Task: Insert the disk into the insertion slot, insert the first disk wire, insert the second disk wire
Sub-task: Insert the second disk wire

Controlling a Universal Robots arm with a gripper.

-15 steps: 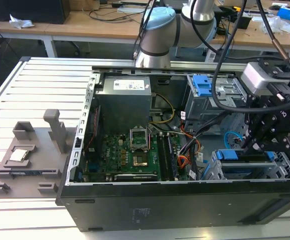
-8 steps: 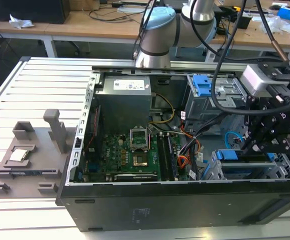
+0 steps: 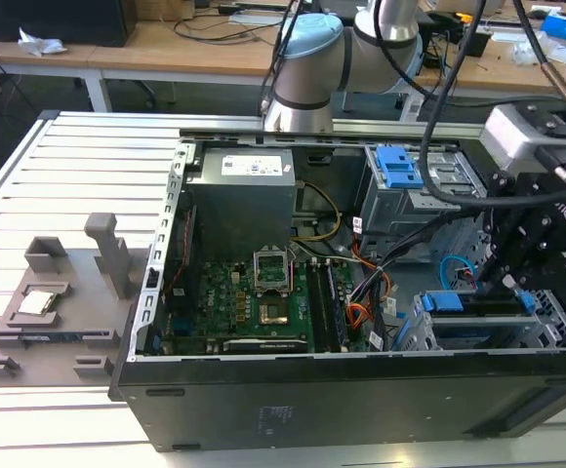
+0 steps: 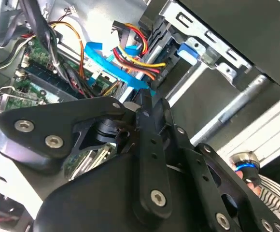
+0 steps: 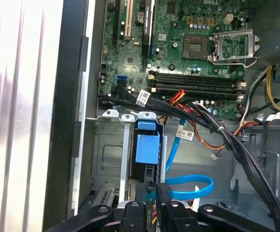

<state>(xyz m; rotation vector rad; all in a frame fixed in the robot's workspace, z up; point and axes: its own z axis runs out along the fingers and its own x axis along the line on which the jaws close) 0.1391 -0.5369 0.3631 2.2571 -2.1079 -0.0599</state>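
Hovering at the disk [image 5: 147,147], already seated in the slot [image 3: 429,331], our gripper [image 5: 154,209] is part open and holds nothing. We risk snagging the blue cable [image 5: 188,186] or misaligning the plug, bending pins.

Exterior view looks down on the open computer case [image 3: 361,292]; both wrist views sit close inside (apparently sharing the blue cable [image 5: 193,186]).

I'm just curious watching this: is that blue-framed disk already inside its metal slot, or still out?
In. The disk sits down in the insertion slot, its blue carrier showing at the top, in the first wrist view. The gripper hangs just beside it.
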